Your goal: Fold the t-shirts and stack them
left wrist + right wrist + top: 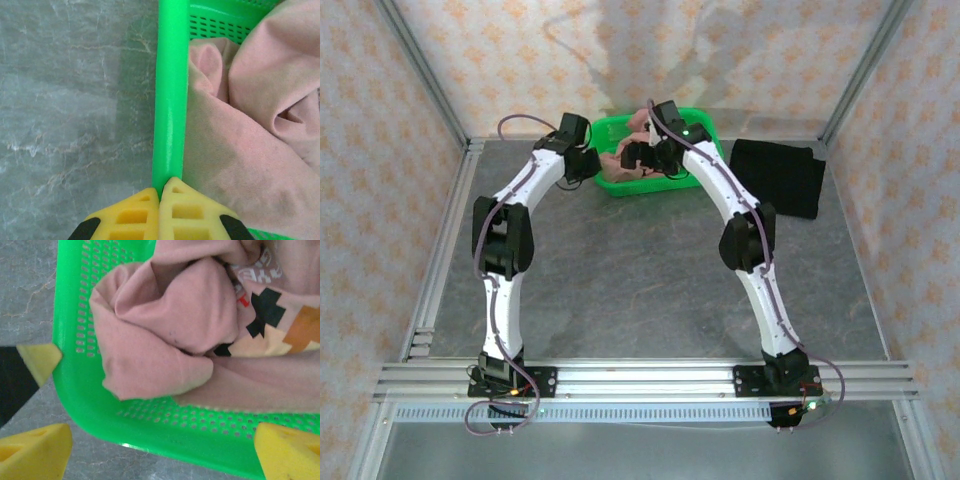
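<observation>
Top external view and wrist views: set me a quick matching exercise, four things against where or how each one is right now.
Things:
1. pink t-shirt
2. black t-shirt
3. left pincer
4. right pincer

States:
A. open, over a corner of the basket
B. lying on the table beside the basket
C. crumpled inside the basket
D. shut, tips at the basket rim

Pairs: 1-C, 2-B, 3-D, 4-A
</observation>
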